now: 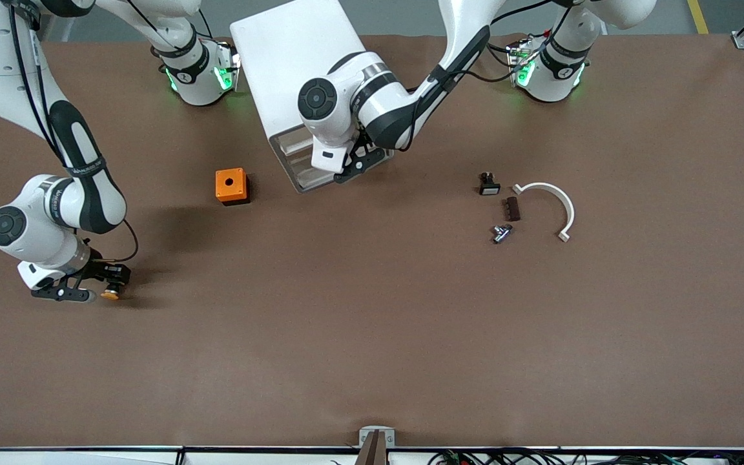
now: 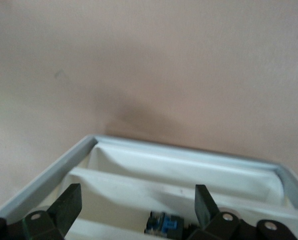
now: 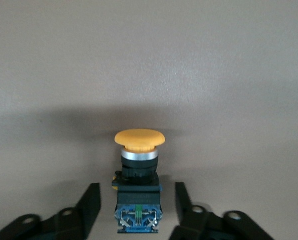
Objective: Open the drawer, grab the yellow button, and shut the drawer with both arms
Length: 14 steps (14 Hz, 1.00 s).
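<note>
Even overhead light, soft shadows; left wrist view blurred.

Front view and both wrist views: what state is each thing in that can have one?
drawer: pulled open, a blue part lying inside.
button: lying on the table, out of the drawer, between the fingers but ungripped.
right hand: open, low around the button.
left hand: open, at the drawer's front.
orange cube: resting on the table, untouched.

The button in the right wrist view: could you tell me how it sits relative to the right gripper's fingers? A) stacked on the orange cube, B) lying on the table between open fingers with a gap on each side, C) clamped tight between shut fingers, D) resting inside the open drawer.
B: the button lies on the table between the right gripper's spread fingers, with brown table visible on each side.
</note>
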### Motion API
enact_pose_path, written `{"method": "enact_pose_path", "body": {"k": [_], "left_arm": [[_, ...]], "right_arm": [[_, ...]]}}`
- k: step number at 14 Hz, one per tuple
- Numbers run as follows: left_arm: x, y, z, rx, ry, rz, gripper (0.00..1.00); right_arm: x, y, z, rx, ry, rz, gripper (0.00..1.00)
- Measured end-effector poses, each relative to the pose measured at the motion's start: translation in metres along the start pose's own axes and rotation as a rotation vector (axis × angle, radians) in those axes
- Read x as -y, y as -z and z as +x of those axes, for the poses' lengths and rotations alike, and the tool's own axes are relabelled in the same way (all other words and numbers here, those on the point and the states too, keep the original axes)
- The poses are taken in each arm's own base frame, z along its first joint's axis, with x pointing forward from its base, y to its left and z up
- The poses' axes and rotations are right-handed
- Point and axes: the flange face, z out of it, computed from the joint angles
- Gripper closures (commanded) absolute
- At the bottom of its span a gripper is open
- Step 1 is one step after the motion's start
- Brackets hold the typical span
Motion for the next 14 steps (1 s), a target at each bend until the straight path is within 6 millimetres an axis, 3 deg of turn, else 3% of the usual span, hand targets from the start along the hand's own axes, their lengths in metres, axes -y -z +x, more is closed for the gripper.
{"method": "enact_pose_path", "body": {"k": [2, 4, 7, 9, 12, 14], "left_arm": [[0.005, 0.015, 0.037, -0.044, 0.031, -0.020, 0.00], [0.017, 0.039, 0.092, -0.087, 0.044, -0.047, 0.00], [0.055, 0.094, 0.184, -0.100, 0.101, -0.121, 0.00], [0.097, 0.137, 0.245, -0.112, 0.111, -0.175, 0.00], [0.155, 0.177, 0.298, -0.124, 0.065, -0.184, 0.00], [0.195, 0.196, 0.326, -0.121, 0.012, -0.169, 0.00]], "right_arm": [[0.000, 0.010, 0.004, 0.005, 0.003, 0.002, 0.00], [0.001, 0.039, 0.010, 0.059, 0.005, 0.013, 0.00], [0.000, 0.134, 0.022, 0.173, -0.006, 0.036, 0.00], [0.002, 0.208, 0.024, 0.236, -0.031, 0.052, 0.00], [0.014, 0.289, 0.023, 0.287, -0.075, 0.052, 0.00], [0.029, 0.318, 0.024, 0.290, -0.080, 0.046, 0.00]]}}
